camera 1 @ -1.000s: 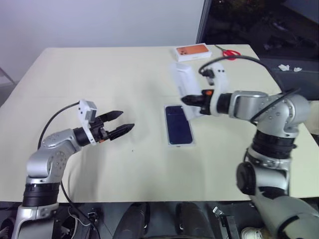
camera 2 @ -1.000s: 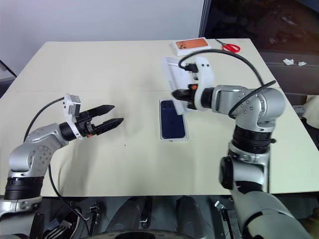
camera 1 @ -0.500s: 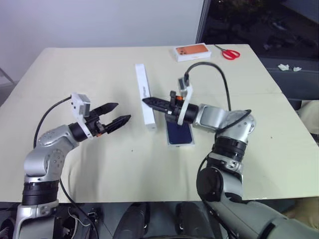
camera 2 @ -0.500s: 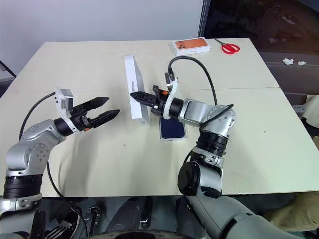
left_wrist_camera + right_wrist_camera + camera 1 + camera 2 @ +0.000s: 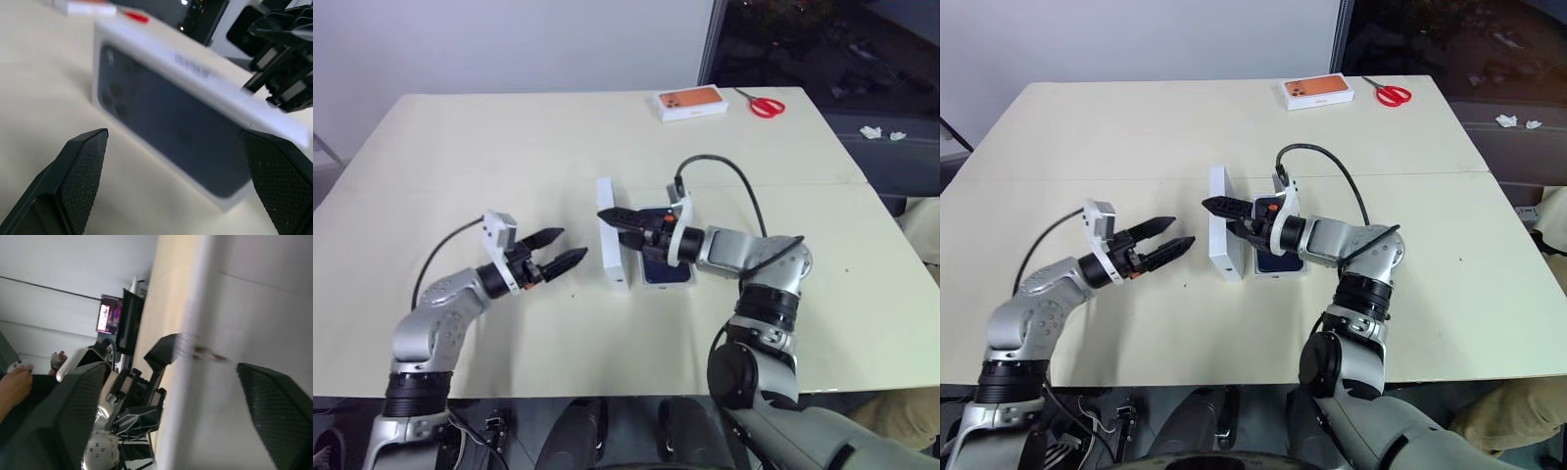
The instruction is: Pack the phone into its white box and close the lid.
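The lid is seen standing on one long edge on the cream desk, near its middle, just to the left of the phone. Its printed outer face, with the dark blue phone picture, is turned toward the left tool, as the left wrist view shows. The phone lies flat with its dark face up, seated in the white box, of which only a thin pale rim is made out around it.

The right tool is held over the upper edge of the lid, pointing toward the robot's left. Its two black fingers are spread apart, one on either side of the lid's plain white face in the right wrist view, and no pinch on the lid can be made out; whether a fingertip touches the edge cannot be told.

The left tool is held low over the desk, to the left of the lid and apart from it, pointing at the printed face. Its fingers are spread wide with nothing between them.

At the far edge of the desk, an orange-topped box is seen, with red-handled scissors just to its right, both well apart from the lid.
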`<state>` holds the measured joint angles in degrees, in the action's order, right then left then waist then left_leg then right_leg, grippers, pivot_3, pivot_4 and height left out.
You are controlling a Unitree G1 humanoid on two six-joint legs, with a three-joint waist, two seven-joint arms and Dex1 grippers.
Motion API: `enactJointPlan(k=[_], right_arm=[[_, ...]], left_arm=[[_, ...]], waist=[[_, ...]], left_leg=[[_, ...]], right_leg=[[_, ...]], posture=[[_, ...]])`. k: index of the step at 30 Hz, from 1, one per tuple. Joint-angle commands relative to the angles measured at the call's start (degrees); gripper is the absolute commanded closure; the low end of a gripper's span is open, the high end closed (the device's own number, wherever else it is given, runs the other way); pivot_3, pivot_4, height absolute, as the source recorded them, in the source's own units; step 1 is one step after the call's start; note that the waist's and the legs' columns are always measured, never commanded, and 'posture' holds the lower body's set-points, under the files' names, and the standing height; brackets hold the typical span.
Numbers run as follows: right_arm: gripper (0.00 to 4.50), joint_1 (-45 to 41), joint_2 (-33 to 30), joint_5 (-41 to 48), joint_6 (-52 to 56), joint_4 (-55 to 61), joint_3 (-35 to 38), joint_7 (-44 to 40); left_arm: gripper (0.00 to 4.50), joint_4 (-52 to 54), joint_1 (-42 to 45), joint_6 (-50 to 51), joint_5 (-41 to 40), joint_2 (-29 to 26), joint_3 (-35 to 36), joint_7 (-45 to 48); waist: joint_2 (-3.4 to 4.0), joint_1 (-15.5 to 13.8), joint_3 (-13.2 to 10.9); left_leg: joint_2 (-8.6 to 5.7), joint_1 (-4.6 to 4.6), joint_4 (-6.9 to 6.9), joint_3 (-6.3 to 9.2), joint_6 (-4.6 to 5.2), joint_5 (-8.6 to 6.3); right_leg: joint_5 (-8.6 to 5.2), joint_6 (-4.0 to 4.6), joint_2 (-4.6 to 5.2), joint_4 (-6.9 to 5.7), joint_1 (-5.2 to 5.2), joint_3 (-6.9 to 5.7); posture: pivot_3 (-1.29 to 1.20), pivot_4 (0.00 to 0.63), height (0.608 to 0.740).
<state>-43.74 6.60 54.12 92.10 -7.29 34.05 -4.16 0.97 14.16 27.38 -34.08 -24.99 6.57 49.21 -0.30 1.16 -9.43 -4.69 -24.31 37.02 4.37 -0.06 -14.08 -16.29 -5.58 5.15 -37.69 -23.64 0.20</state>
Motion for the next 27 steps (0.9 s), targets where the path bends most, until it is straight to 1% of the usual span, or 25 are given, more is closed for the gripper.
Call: enactJointPlan(k=[1, 2, 5, 7, 8, 10, 11, 13, 15, 19, 21, 22, 23, 27], right_arm=[[0.04, 0.02, -2.87, 0.59, -1.32, 3.53, -3.9, -3.49], [0.04, 0.26, -4.67, 0.16, -2.49, 3.98, -5.09, -4.61], [0.0, 1.46, -10.83, -2.56, -7.49, 6.34, -11.42, -8.82], [0.0, 1.68, -13.92, -3.51, -10.19, 6.62, -13.83, -11.31], [0.0, 1.67, -16.39, -4.24, -11.99, 6.8, -15.53, -13.56], [0.0, 1.74, -19.3, -5.1, -14.41, 6.78, -17.84, -16.58], [0.0, 1.91, -22.38, -6.63, -16.46, 7.55, -20.57, -19.16], [0.0, 1.8, -26.2, -7.74, -18.51, 7.97, -23.14, -22.64], [0.0, 1.68, -27.94, -8.14, -20.08, 7.52, -24.37, -24.74], [0.0, 2.45, -35.08, -17.38, -31.35, 8.27, -33.47, -30.84], [0.0, 1.91, -36.66, -20.45, -36.07, 6.41, -34.73, -32.27], [0.0, 1.67, -37.79, -23.18, -39.75, 5.47, -35.95, -32.97], [0.0, 1.59, -38.43, -25.18, -42.84, 4.89, -36.79, -33.77], [0.0, 1.85, -39.29, -30.03, -49.86, 3.04, -38.53, -35.77]], left_arm=[[0.0, -1.51, 2.64, -2.38, 1.75, 2.61, -2.41, -0.33], [0.0, -1.93, 3.45, -2.52, 1.93, 3.38, -2.87, -0.36], [0.81, -4.33, 5.68, -3.0, 2.5, 5.1, -3.57, -0.55], [1.82, -5.69, 6.76, -3.65, 3.12, 5.98, -3.95, -0.7], [2.24, -6.19, 7.48, -3.75, 3.14, 6.67, -4.11, -0.84], [3.31, -6.71, 8.26, -3.83, 3.25, 7.48, -4.14, -0.85], [3.82, -7.07, 8.6, -4.16, 3.67, 7.79, -4.48, -0.57], [3.82, -8.23, 9.34, -4.29, 4.09, 8.23, -4.98, 0.11], [3.82, -9.15, 9.93, -4.75, 4.49, 8.52, -5.29, 0.21], [3.82, -10.93, 11.82, -4.82, 4.77, 10.17, -6.15, 0.49], [3.82, -11.09, 12.25, -4.3, 4.86, 10.95, -6.54, 0.37], [4.24, -10.61, 12.06, -4.16, 4.87, 11.16, -6.91, 0.71], [4.4, -10.19, 11.79, -4.04, 4.97, 11.23, -7.12, 0.74], [4.45, -8.35, 10.9, -2.21, 3.81, 10.75, -6.76, 1.03]], waist=[[-0.01, -0.1, 0.0], [0.0, -0.18, 0.0], [-0.01, -0.29, 0.0], [-0.01, -0.19, 0.0], [-0.01, -0.04, 0.0], [-0.01, 0.05, 0.0], [-0.01, 0.07, 0.0], [-0.02, -0.11, 0.0], [-0.02, -0.14, 0.0], [-0.03, -0.33, -0.01], [-0.04, -0.47, -0.01], [-0.04, -0.45, -0.01], [-0.04, -0.44, -0.01], [-0.05, -0.29, -0.01]], left_leg=[[0.0, 0.0, 0.02, -0.01, 0.0, 0.0], [0.0, 0.0, 0.04, -0.01, 0.01, 0.0], [-0.01, 0.0, 0.07, -0.01, 0.02, -0.01], [-0.01, 0.0, 0.07, -0.01, 0.03, -0.01], [0.0, 0.0, 0.06, -0.01, 0.03, -0.01], [0.04, 0.0, 0.06, -0.06, 0.03, -0.01], [0.07, 0.0, 0.06, -0.07, 0.03, -0.01], [0.12, 0.0, 0.06, -0.09, 0.03, -0.01], [0.12, 0.0, 0.08, -0.09, 0.03, -0.01], [0.13, 0.0, 0.09, -0.09, 0.04, -0.02], [0.12, 0.0, 0.12, -0.09, 0.04, -0.02], [0.1, 0.0, 0.13, -0.09, 0.04, -0.02], [0.1, 0.0, 0.13, -0.09, 0.04, -0.02], [0.12, 0.0, 0.12, -0.09, -0.01, 0.01]], right_leg=[[0.0, 0.0, -0.01, -0.02, 0.0, 0.01], [0.0, 0.0, -0.02, -0.02, 0.01, 0.01], [0.0, 0.0, -0.06, -0.02, 0.03, 0.0], [0.0, 0.0, -0.09, -0.02, 0.02, 0.0], [0.0, 0.0, -0.09, -0.02, 0.02, 0.0], [0.0, 0.0, -0.1, -0.02, 0.0, 0.0], [0.0, 0.0, -0.11, -0.02, 0.0, 0.0], [0.0, 0.0, -0.13, -0.02, 0.0, 0.0], [0.0, -0.01, -0.13, 0.0, 0.03, 0.0], [0.0, -0.01, -0.13, 0.01, 0.02, 0.0], [0.0, -0.01, -0.13, 0.03, 0.06, -0.06], [0.0, -0.01, -0.13, 0.05, 0.08, -0.06], [0.0, -0.01, -0.12, 0.07, 0.09, -0.06], [0.0, -0.01, -0.12, 0.11, 0.08, -0.05]], posture=[[0.0, 0.15, 0.74], [0.0, 0.15, 0.74], [0.0, 0.15, 0.74], [0.0, 0.15, 0.74], [0.0, 0.15, 0.74], [0.0, 0.15, 0.74], [0.0, 0.15, 0.74], [0.0, 0.15, 0.74], [0.0, 0.15, 0.74], [0.0, 0.15, 0.74], [0.0, 0.15, 0.74], [0.0, 0.15, 0.74], [0.0, 0.15, 0.74], [0.0, 0.15, 0.74]])
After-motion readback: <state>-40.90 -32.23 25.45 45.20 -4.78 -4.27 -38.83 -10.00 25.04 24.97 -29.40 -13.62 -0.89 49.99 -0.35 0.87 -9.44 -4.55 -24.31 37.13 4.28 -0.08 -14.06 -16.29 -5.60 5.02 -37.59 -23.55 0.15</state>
